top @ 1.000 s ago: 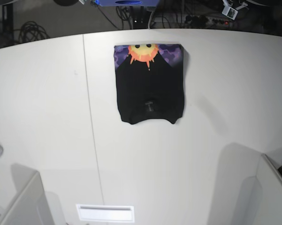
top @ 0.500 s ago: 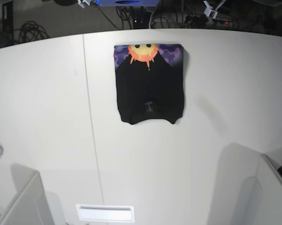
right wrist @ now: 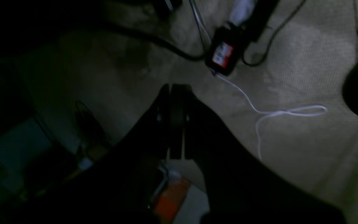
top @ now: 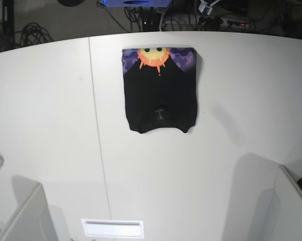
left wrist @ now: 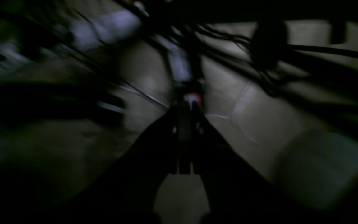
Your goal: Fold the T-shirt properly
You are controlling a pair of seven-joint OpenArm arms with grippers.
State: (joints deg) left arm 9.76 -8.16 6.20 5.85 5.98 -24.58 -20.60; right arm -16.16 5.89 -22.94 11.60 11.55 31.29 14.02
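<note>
T-shirt [top: 161, 90]: one, folded on the table [top: 50, 125] (sun print showing); both hands [left wrist: 184, 109] [right wrist: 176, 90] closed, empty.

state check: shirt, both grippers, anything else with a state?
T-shirt: folded into a compact rectangle, flat on the white table, sun print showing along its far edge, nothing touching it.
Left gripper: fingers shut, empty, off the table over the cabled floor; view motion-blurred.
Right gripper: fingers shut, empty, over the floor.
White cable: loose on the floor, looped.
</note>
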